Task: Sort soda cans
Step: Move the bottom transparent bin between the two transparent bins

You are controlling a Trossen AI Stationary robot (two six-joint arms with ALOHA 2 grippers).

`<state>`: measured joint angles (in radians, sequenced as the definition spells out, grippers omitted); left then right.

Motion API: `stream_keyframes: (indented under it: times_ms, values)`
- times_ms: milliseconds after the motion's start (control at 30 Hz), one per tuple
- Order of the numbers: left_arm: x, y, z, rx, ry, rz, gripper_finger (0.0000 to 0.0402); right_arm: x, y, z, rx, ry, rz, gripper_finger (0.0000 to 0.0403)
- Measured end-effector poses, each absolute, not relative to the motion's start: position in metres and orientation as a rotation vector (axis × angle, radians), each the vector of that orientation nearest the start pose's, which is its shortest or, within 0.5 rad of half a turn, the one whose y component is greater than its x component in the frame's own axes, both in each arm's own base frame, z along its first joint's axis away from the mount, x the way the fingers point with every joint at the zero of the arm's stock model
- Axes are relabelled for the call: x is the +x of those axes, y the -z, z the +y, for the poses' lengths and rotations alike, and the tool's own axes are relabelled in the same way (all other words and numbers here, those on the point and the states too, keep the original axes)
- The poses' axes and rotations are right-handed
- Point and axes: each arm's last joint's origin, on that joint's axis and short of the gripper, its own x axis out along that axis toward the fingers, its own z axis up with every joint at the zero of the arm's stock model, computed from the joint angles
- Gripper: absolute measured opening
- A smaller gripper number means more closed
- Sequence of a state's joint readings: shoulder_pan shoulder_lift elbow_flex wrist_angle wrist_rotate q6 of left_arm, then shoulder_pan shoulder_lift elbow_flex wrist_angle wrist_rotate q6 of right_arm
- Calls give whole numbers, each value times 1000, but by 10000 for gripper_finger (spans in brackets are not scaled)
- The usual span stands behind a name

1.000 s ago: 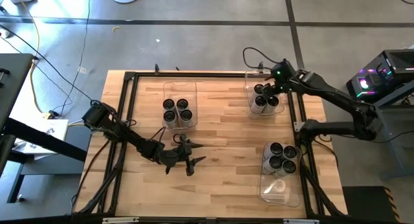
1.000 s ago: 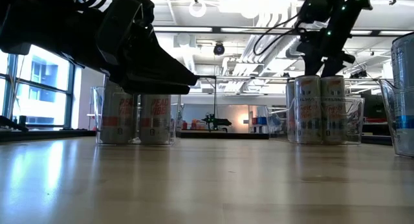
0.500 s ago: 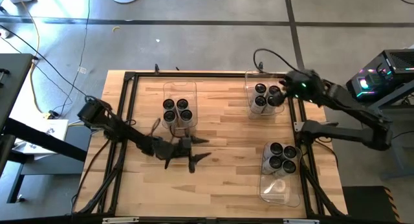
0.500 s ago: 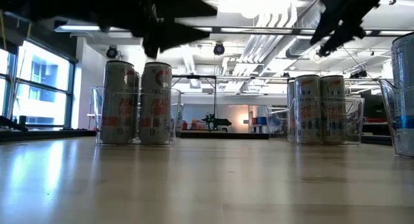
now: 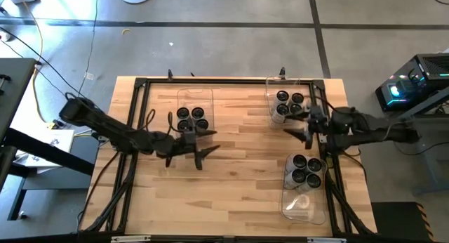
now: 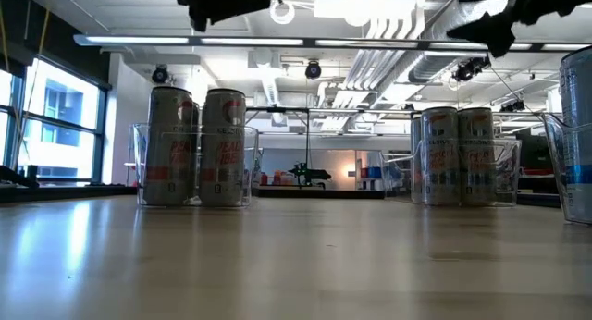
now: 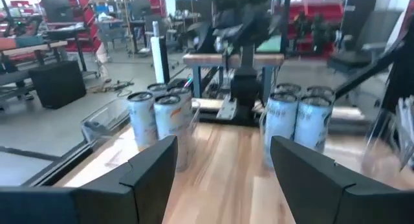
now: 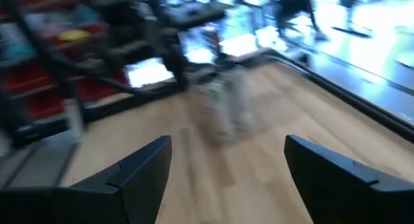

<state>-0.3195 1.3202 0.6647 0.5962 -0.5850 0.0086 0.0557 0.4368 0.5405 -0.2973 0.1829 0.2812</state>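
High view: twelve silvery-grey metal soda cans with dark round tops [image 5: 193, 120] stand upright in three clear rectangular plastic bins [image 5: 195, 97], four per bin; wooden tabletop [image 5: 242, 169] bare of loose cans. Left gripper [image 5: 201, 145] fingers apart, empty, just beside one cluster. Right gripper [image 5: 297, 128] apart, empty, between the other two.

Left wrist view: two clusters ahead of fingers [image 7: 150, 162], long axes vertical.

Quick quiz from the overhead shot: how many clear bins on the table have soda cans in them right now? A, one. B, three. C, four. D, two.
B: three clear bins hold clusters of soda cans, one at the far middle, one at the far right and one near the right edge, with no fourth bin in sight.
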Motion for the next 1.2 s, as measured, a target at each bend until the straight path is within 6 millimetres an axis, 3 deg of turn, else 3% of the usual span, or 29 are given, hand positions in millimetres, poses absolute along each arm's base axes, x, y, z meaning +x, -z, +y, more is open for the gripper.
stream_keyframes:
  times_ms: [100, 300, 467, 667, 800, 967, 1200]
  values:
    - [264, -250, -74, 89, -254, 105, 241, 122, -295, 13, 208, 59, 162, 296]
    - [258, -243, -91, 129, -183, 173, 241, 147, -340, 51, 131, -67, 205, 296]
    - [250, -241, -109, 137, -113, 184, 241, 162, -373, 92, 76, -37, 401, 296]
    - [238, -241, -133, 146, -38, 175, 241, 179, -391, 146, 115, -11, 642, 296]
    - [230, -240, -144, 146, -67, 176, 241, 186, -397, 183, 179, -52, 817, 296]
    - [226, -240, -150, 103, -68, 174, 241, 189, -399, 218, 396, -53, 1104, 296]
    - [231, -228, -151, 34, -195, 179, 241, 175, -364, 277, 442, -63, 1365, 296]
